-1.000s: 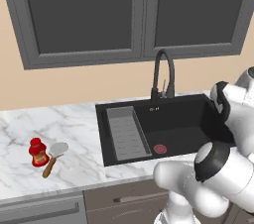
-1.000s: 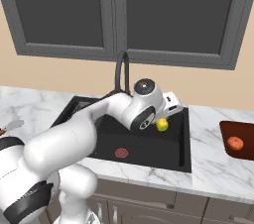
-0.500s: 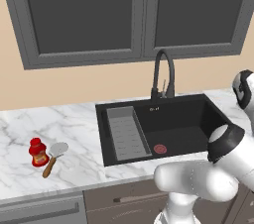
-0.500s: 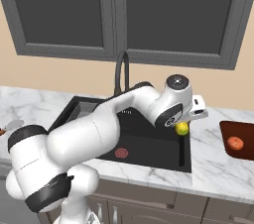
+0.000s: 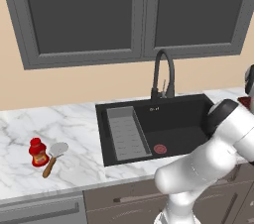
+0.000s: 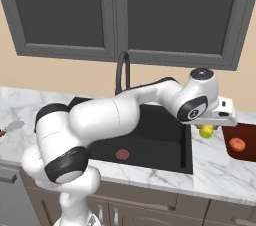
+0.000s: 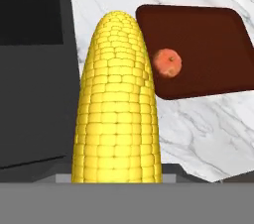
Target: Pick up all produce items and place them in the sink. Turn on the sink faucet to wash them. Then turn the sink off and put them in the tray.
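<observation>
In the right base view the arm reaches across the sink [image 6: 150, 137] to the right of the frame, and the gripper [image 6: 209, 126] hangs over the marble counter [image 6: 220, 170] between the basin's right rim and the tray [image 6: 250, 156]. The corn cob [image 6: 206, 131] shows as a yellow-green lump under the hand, clamped between the jaws. The hand view gives the cob [image 7: 117, 104] far larger: it rises up the middle of the frame, tip upward, its base lost at the bottom edge where the fingers would sit.

That same view lays out the tray [image 7: 208, 44] at upper right as a dark reddish-brown rounded rectangle, with the orange-red vegetable [image 7: 166, 63] lying inside it near its left edge. In the right base view the vegetable [image 6: 237, 144] sits at the right edge of the frame.

The left base view shows what the others cut off: the faucet [image 5: 162, 72] arched over the basin's back rim, the grey ribbed insert [image 5: 126, 133] along the basin's left side, the red drain [image 5: 159, 148], and at lower left a red bottle [image 5: 37, 151] touching a spatula [image 5: 53, 156].

Bare marble lies between sink and tray, and below the tray in the hand view.
</observation>
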Controlling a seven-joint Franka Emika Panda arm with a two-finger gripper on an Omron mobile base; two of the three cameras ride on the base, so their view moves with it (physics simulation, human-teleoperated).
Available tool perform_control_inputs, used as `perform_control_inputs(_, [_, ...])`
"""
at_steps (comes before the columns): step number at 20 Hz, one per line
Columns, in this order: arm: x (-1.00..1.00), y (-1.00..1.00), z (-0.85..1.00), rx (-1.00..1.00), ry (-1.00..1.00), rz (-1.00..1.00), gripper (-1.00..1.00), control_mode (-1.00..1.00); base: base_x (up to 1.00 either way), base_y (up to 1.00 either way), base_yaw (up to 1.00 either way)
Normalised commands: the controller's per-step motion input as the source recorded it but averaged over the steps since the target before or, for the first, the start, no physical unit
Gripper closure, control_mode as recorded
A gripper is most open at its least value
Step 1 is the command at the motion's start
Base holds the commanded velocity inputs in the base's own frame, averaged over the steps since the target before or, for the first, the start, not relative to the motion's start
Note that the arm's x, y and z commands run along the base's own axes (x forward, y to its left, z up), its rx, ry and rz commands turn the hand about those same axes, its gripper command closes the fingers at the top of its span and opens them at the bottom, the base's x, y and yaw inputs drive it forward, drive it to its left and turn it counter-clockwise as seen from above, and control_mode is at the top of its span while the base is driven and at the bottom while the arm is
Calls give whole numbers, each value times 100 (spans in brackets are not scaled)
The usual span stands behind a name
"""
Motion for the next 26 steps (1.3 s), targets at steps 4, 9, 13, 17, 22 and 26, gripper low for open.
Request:
perform_control_inputs(4, [-10, -66, 0, 4, 0, -47, 100, -100, 0, 0, 0])
perform_control_inputs(9, [0, -56, 0, 3, -3, -32, 100, -100, 0, 0, 0])
perform_control_inputs(13, [0, -50, 0, 10, -9, -9, 100, -100, 0, 0, 0])
perform_control_inputs(17, [0, -46, 0, 12, -7, -2, 100, -100, 0, 0, 0])
perform_control_inputs(22, [0, -38, 3, 5, -3, -1, 100, -100, 0, 0, 0])
perform_control_inputs(26, [2, -29, 15, 2, -1, 0, 100, -100, 0, 0, 0])
